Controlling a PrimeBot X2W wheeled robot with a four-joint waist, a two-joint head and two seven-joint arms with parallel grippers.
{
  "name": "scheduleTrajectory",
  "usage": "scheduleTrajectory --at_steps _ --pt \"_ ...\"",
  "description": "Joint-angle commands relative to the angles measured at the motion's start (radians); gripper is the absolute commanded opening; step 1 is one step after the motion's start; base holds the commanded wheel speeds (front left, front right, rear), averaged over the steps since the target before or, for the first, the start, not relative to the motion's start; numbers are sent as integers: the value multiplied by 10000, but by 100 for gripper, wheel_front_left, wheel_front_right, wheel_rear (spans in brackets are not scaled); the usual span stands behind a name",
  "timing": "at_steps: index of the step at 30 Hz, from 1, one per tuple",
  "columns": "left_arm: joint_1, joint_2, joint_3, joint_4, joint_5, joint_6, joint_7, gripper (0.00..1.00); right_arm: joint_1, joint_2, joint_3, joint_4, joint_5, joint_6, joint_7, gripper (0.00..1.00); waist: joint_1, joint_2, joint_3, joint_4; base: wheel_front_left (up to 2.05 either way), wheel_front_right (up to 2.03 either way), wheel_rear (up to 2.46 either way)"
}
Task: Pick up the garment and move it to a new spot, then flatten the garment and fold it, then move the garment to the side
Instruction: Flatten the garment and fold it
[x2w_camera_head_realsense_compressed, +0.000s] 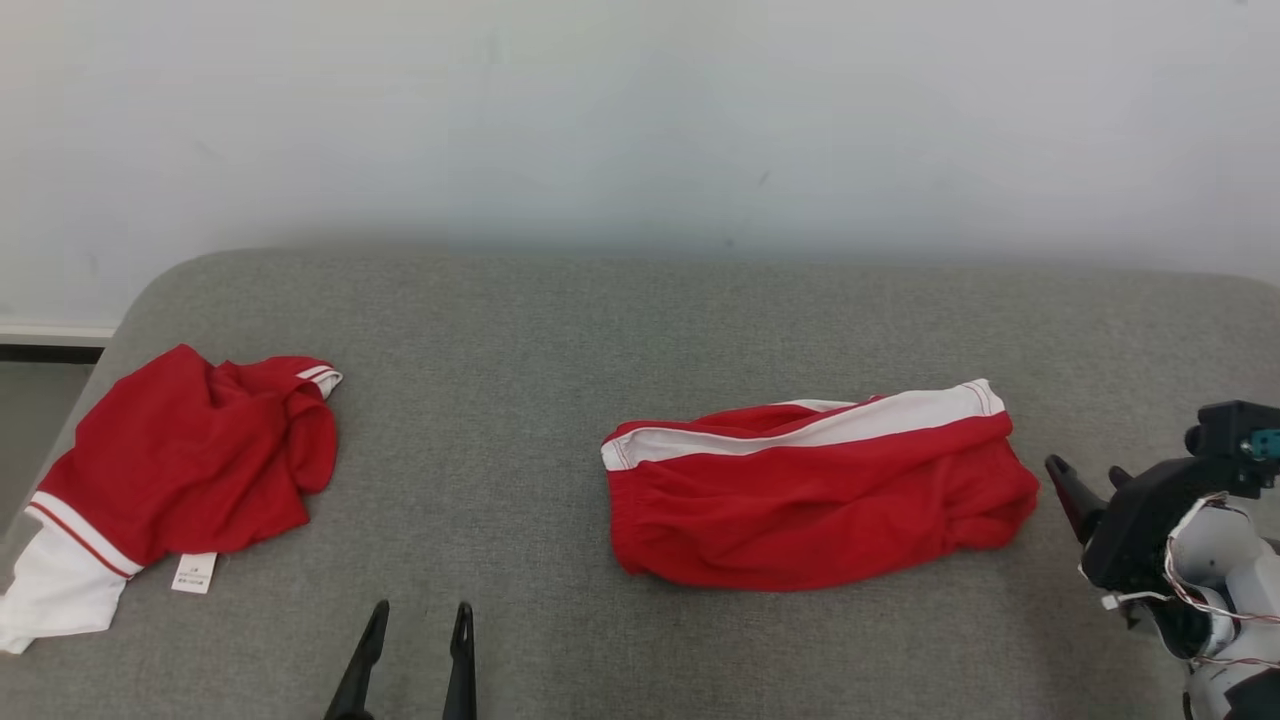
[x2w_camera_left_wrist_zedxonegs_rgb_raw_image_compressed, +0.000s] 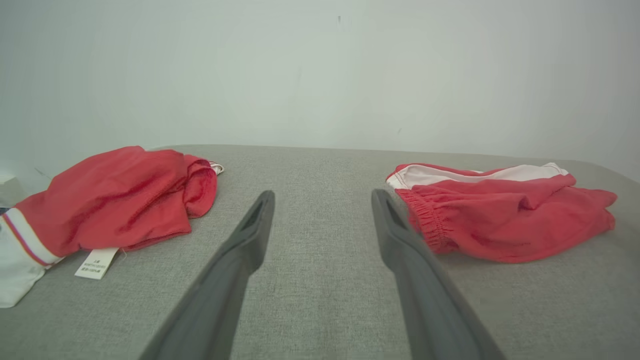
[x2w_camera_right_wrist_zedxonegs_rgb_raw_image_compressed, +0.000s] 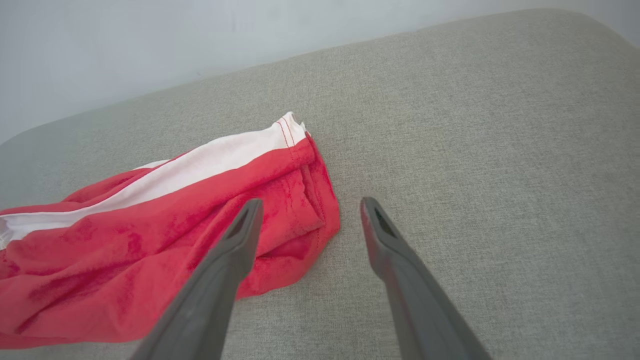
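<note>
Red shorts (x2w_camera_head_realsense_compressed: 815, 490) with a white side stripe lie folded in a long bundle at the middle right of the grey cushion (x2w_camera_head_realsense_compressed: 520, 330). They also show in the left wrist view as the red shorts (x2w_camera_left_wrist_zedxonegs_rgb_raw_image_compressed: 505, 215) and in the right wrist view as the red shorts (x2w_camera_right_wrist_zedxonegs_rgb_raw_image_compressed: 165, 235). My right gripper (x2w_camera_head_realsense_compressed: 1090, 475) hangs open just beyond their right end, holding nothing, and its left finger (x2w_camera_right_wrist_zedxonegs_rgb_raw_image_compressed: 235, 245) overlaps the cloth's edge in its own view. My left gripper (x2w_camera_head_realsense_compressed: 418, 612) stands open near the front edge, empty, between the two garments.
A second red and white garment (x2w_camera_head_realsense_compressed: 175, 470) with a white label (x2w_camera_head_realsense_compressed: 195, 573) lies crumpled at the cushion's left end. A pale wall (x2w_camera_head_realsense_compressed: 640, 120) rises behind the cushion. Bare grey fabric lies between the garments and to the right.
</note>
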Motion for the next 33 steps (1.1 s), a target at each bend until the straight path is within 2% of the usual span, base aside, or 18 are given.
scheduleTrajectory --at_steps 1,8,13,23,33 --pt "269 -45 116 -101 172 -132 -29 100 115 -31 -172 141 -114 -23 70 100 3 1 -16 94 0 0 0" --pt "732 -337 563 -251 734 -544 -30 100 -358 66 -900 819 -680 -23 723 100 3 1 300 464 0 0 0" --pt "584 -547 743 -453 1121 -940 -30 100 -1284 196 -1957 1605 -1521 -23 1504 100 3 1 916 881 0 0 0" --pt "279 -854 992 -634 1535 -1200 -30 100 -2316 293 -3319 2403 -3313 -23 2297 100 3 1 1744 1557 0 0 0" --pt "228 -1115 1216 -633 1691 -1447 -31 100 -2222 700 -4414 2706 -4903 -23 3191 100 3 1 2004 1812 0 0 0"
